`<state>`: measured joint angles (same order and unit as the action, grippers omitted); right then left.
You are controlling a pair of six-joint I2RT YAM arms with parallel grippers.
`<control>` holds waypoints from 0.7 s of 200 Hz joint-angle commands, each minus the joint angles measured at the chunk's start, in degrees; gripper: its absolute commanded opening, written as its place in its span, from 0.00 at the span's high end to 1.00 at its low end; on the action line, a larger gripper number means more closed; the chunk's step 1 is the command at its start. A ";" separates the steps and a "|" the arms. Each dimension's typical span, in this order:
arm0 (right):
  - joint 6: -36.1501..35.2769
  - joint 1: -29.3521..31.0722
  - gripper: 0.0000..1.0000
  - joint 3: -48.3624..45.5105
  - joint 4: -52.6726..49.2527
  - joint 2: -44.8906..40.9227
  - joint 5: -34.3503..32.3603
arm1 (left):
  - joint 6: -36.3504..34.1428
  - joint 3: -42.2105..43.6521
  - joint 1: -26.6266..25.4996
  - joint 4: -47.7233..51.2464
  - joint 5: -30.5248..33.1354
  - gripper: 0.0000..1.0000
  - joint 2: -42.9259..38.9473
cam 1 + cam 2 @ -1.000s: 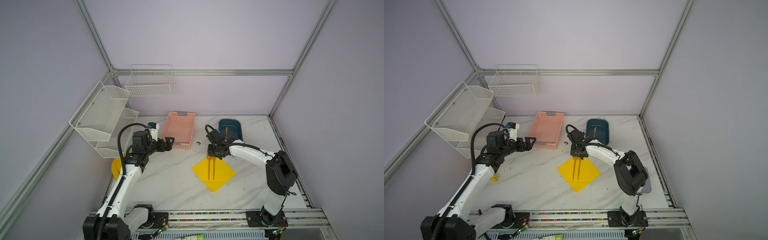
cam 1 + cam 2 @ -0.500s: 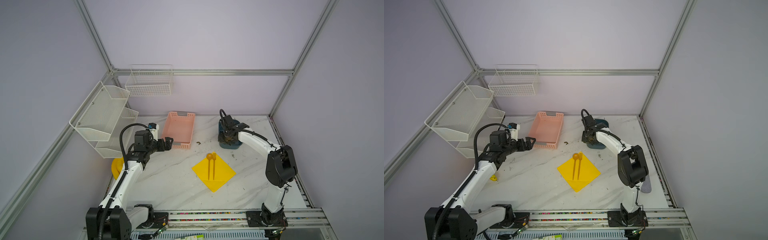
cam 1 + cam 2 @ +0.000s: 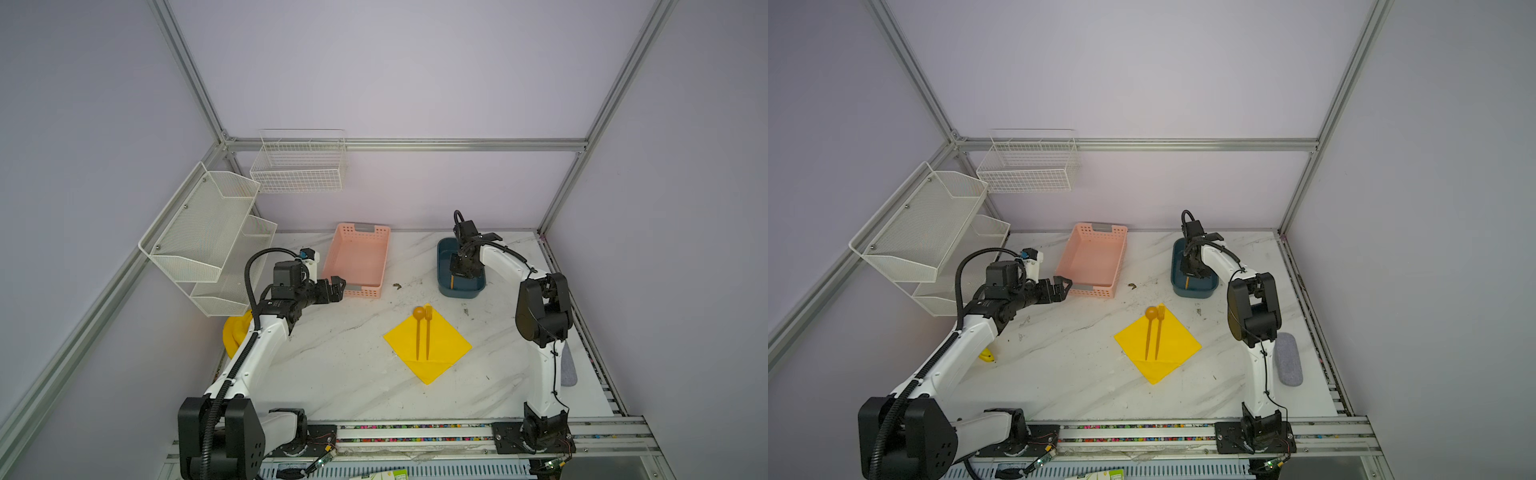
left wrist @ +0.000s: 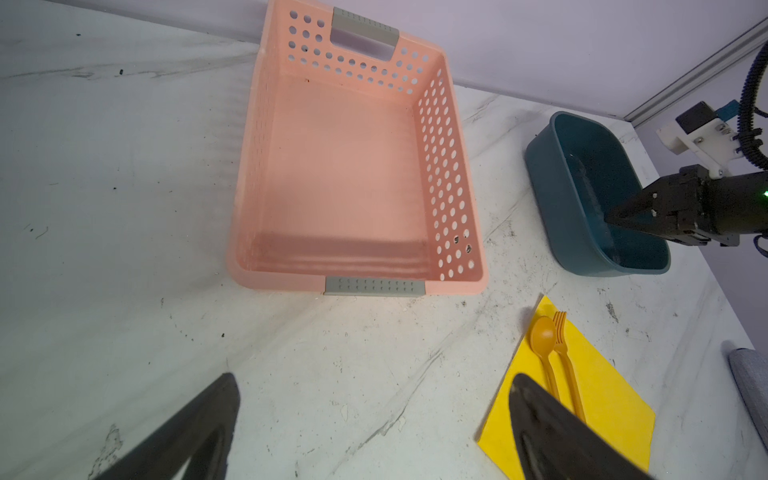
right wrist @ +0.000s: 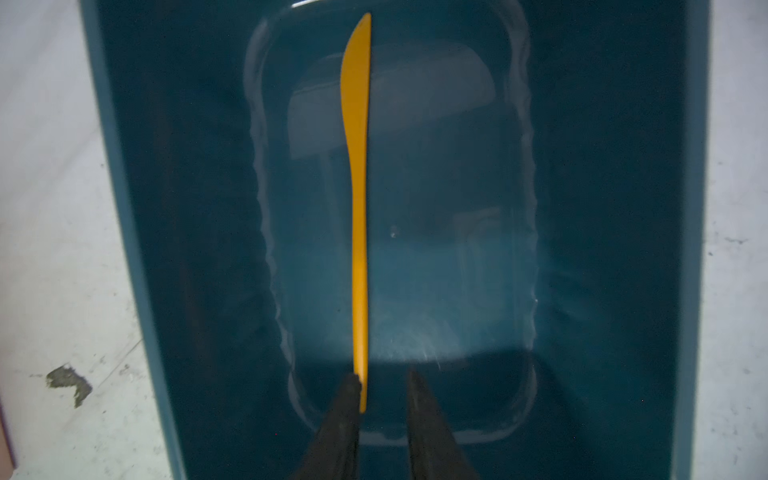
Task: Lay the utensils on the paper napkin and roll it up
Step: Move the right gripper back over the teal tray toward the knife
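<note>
Hovering spread wide and empty, the left pincer (image 3: 341,288) hung left of the napkin (image 3: 451,345), thin and probably flimsy, where spoon (image 3: 418,312) and fork (image 3: 429,312) lay. In the blue tub (image 5: 187,249) the knife (image 5: 359,208) lay: likely light, stiff, slick, best pinched by its handle. The right pincer (image 5: 384,384) stood narrowly parted, one finger (image 5: 343,409) partly hiding the handle's tip.
</note>
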<state>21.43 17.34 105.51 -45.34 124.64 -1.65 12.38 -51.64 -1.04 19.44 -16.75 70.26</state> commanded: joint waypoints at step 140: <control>1.48 -0.54 0.76 25.21 -11.50 17.35 -1.82 | -1.11 -1.10 2.17 -1.19 -0.28 0.00 0.45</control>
<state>22.26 17.02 127.74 -52.90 140.40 -1.93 12.34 -51.64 0.45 19.42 -16.51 70.63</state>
